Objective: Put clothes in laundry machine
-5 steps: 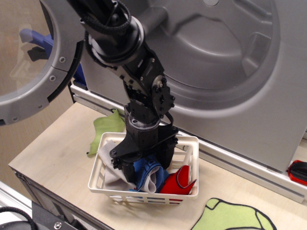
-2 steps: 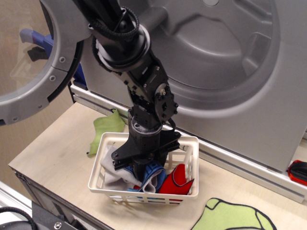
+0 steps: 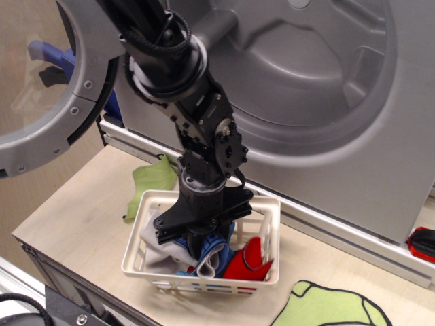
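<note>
**Hand down in the basket among the garments**

The black robot hand (image 3: 199, 252) at the end of the thick black jointed arm (image 3: 178, 88) reaches straight down into the small white slatted plastic basket (image 3: 161, 280), its tips sunk among the cloth. The fingers are buried in the pile, so I cannot tell from this single view whether they are spread or pinched, nor whether they grip anything. Just around the tips bunches the small blue garment with dark stitching and grey lining (image 3: 213, 255), touching the hand and standing up in a fold. To the left of it in the same basket lies the white and pale grey garment (image 3: 155, 239), pressed against the basket wall. To the right of the blue one sits the red garment (image 3: 247, 261), also inside the basket and leaning toward its right end.

The basket stands on the pale wooden bench (image 3: 75, 214). Behind the basket, on the bench, a lime-green garment (image 3: 152, 182) lies partly hidden by the arm and the basket rim. A second lime-green piece with a dark outline (image 3: 329, 305) lies at the lower right edge of the bench, well apart from the basket.

Behind everything rises the very large silver-grey front-loading laundry machine (image 3: 394, 156), its wide round opening showing the moulded grey drum (image 3: 312, 61). Its round glass-windowed door (image 3: 47, 88) hangs open at the left
</note>
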